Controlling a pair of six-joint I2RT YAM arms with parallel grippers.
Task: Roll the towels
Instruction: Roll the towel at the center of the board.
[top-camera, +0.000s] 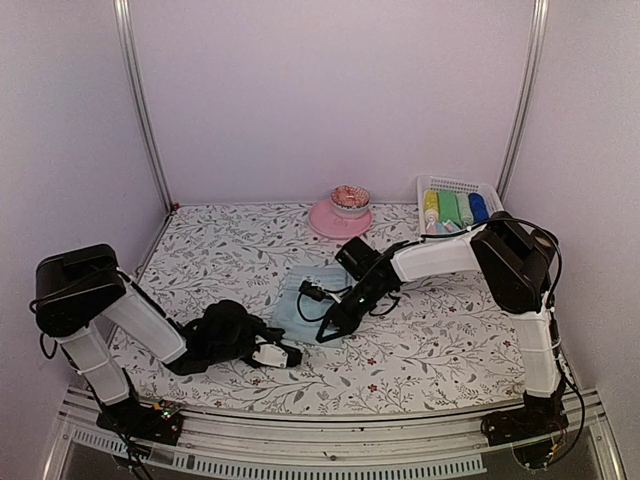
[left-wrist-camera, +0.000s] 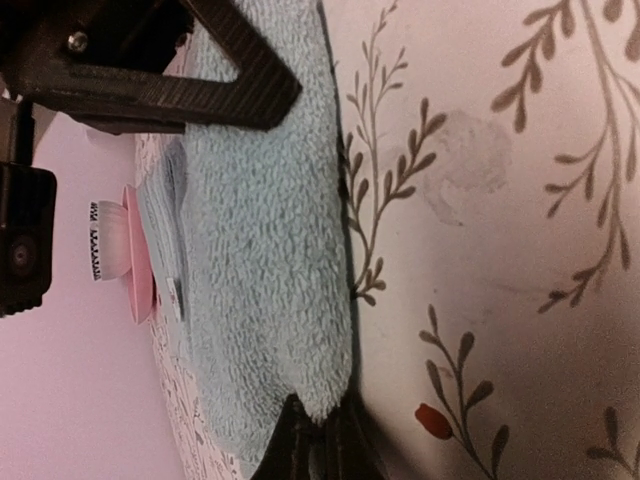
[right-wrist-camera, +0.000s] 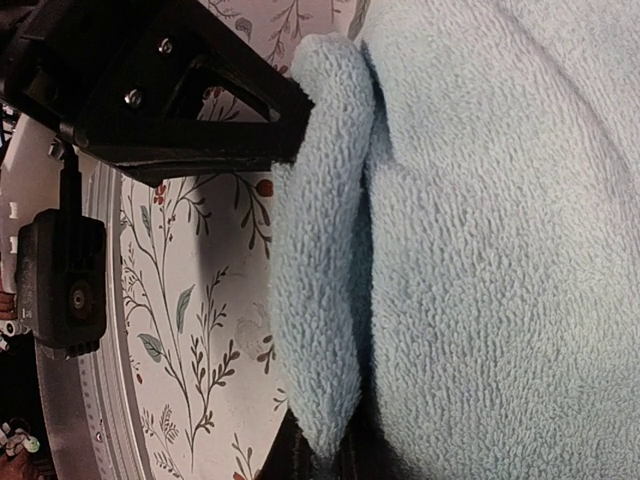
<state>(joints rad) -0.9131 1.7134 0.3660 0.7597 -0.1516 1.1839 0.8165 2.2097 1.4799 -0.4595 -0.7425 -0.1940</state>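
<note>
Left wrist view: shows the left gripper (left-wrist-camera: 305, 260) with fingers (left-wrist-camera: 240, 80) clenched on the long edge of a pale blue towel (left-wrist-camera: 260, 250), apparently nipping the thin pile near one corner, lower centre of the frame. Right wrist view: finds the right gripper (right-wrist-camera: 305, 280) likewise clamped, fingers (right-wrist-camera: 200, 100) squeezing a puffed fold of the same towel, centre left. Seems to hold the near edge at two spots so that the cloth turns over evenly rather than skewed. Lies flat otherwise on the flowered table (left-wrist-camera: 500, 250), middle of the top view, between both arms. Looks barely begun as a roll: only one lip raised. Further out, places a pink plate (top-camera: 325, 220) upper centre with a small frilled cup (top-camera: 350, 197) on it, and a white basket (top-camera: 490, 190) upper right, holding rolled towels (top-camera: 450, 208) side by side, probably the spot for finished ones.
</note>
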